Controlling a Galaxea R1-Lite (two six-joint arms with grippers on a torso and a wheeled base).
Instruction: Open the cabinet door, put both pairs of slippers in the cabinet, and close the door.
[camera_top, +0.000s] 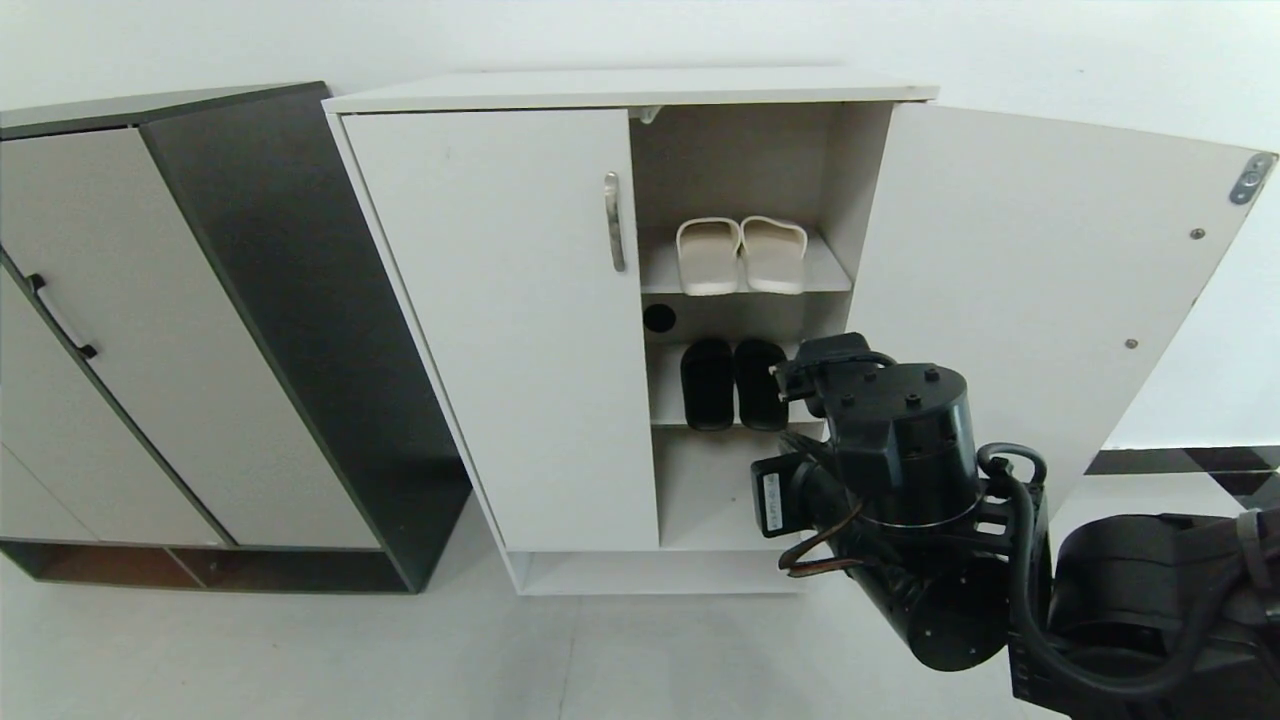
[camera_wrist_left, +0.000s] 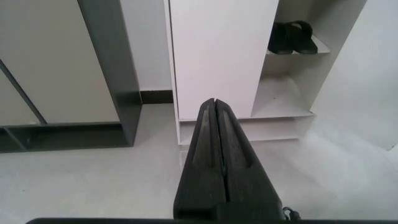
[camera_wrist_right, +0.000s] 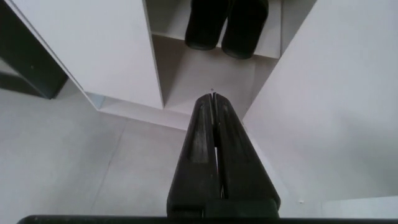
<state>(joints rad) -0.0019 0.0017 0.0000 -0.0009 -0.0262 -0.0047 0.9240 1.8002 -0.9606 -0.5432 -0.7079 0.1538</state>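
The head view takes in the whole white cabinet (camera_top: 630, 90). Its left door (camera_top: 500, 320) is closed, with a metal handle (camera_top: 614, 222) at its inner edge, and its right door (camera_top: 1040, 280) is swung wide open. Inside, a pair of cream slippers (camera_top: 741, 255) sits side by side on the upper shelf. A pair of black slippers (camera_top: 733, 383) sits side by side on the shelf below. A dark grey cabinet (camera_top: 250, 300) stands just beside the white one, to the robot's left, on a pale floor (camera_top: 300, 650). The right arm is raised before the open half, near the black pair. The right wrist view looks along the right gripper (camera_wrist_right: 212, 99), whose fingers are pressed together and hold nothing. Beyond it are the ends of the black slippers and the lower shelf, with the open door alongside. The left wrist view sits lower and farther back. It shows the left gripper (camera_wrist_left: 214, 102), likewise closed on nothing, above the floor before the closed door, with the black pair well beyond.
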